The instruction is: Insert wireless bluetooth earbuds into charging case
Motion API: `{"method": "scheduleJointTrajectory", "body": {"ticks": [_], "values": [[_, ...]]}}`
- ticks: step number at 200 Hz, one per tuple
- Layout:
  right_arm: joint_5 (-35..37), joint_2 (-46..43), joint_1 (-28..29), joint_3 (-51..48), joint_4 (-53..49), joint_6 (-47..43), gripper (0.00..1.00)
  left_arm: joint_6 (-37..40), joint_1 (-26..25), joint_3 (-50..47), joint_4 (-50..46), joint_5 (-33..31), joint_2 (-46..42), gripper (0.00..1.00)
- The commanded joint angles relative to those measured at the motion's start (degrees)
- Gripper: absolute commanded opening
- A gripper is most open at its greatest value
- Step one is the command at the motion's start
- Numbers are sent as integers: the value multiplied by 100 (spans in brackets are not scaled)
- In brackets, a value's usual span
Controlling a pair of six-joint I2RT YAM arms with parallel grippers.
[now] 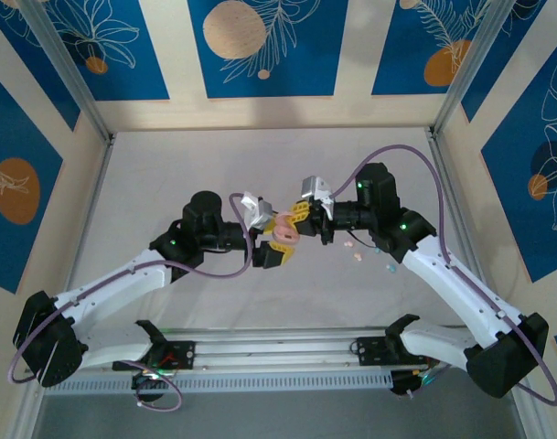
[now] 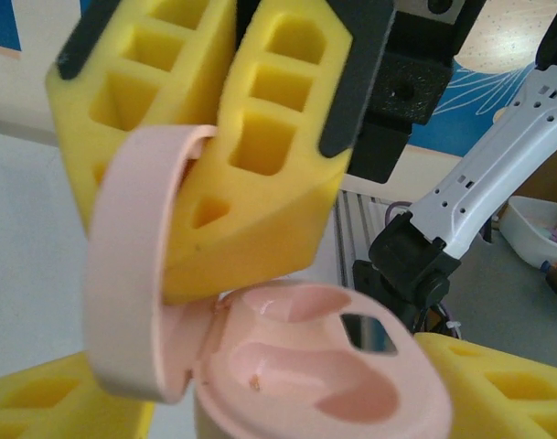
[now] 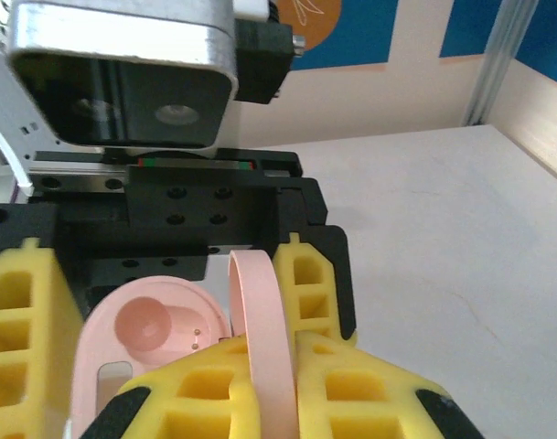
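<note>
Pink plastic, smooth and glossy: the case (image 2: 324, 366) hangs in the air above the middle of the worktop (image 1: 214, 174), with its lid (image 3: 260, 347) up and both wells bare. The right hand (image 3: 264, 402) is pressed together on the lid, one yellow finger on each face of it. The left hand (image 1: 276, 249) has its fingers standing apart on either side of the base. Whether they press it or merely flank it I cannot tell.

The earbuds (image 1: 358, 259) lie loose on the worktop just beside the right arm, to the right of the case and apart from it. They are pale pink specks, with a light blue one a little further out. None is in a hand.

In my judgement each bud is nearly weightless, hard and slick, so it will skid or pop out of a careless pinch rather than crush. The fingers dwarf it, so only their very tips are of use. They should close gently across the widest part of the body and leave free the end that goes into the well. The case is stiff, but its hinge looks like the weak spot. The base wants a firm hold on its long sides before a bud is pushed in.
</note>
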Motion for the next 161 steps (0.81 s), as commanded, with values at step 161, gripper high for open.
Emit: {"method": "scheduleJointTrajectory", "body": {"ticks": [161], "values": [[437, -234, 165, -34, 59, -333, 9, -296, -81, 121, 339, -63, 32, 35]]}}
